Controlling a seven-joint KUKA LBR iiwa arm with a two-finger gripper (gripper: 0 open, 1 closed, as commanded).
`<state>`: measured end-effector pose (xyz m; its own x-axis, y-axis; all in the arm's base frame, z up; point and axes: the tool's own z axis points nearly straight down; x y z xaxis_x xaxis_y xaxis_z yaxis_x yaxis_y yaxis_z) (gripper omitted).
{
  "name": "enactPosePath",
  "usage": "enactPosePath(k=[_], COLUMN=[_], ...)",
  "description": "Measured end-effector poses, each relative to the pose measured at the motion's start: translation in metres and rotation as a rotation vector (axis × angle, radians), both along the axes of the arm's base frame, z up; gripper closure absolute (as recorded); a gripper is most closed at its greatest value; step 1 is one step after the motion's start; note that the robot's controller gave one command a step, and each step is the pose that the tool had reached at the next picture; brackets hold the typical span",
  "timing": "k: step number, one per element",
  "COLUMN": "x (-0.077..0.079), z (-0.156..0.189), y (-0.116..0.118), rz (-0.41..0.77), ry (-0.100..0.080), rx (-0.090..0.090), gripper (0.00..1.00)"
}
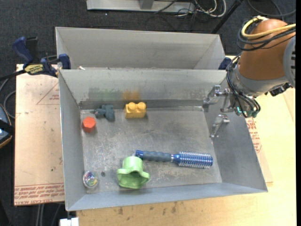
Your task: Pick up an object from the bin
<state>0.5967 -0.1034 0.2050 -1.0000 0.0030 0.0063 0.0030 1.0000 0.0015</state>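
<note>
Camera view | fingers seemingly spread apart, empty | above bin right wall

No text, label, brand, number or sign can be read here.
</note>
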Motion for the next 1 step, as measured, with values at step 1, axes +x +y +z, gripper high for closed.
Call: enactPosePath(k=[1], x=[-0.0929], z=[-0.0957], y=[0.0670], rz=[-0.564], ry=[0.003], rx=[-0.003], gripper=[0.00])
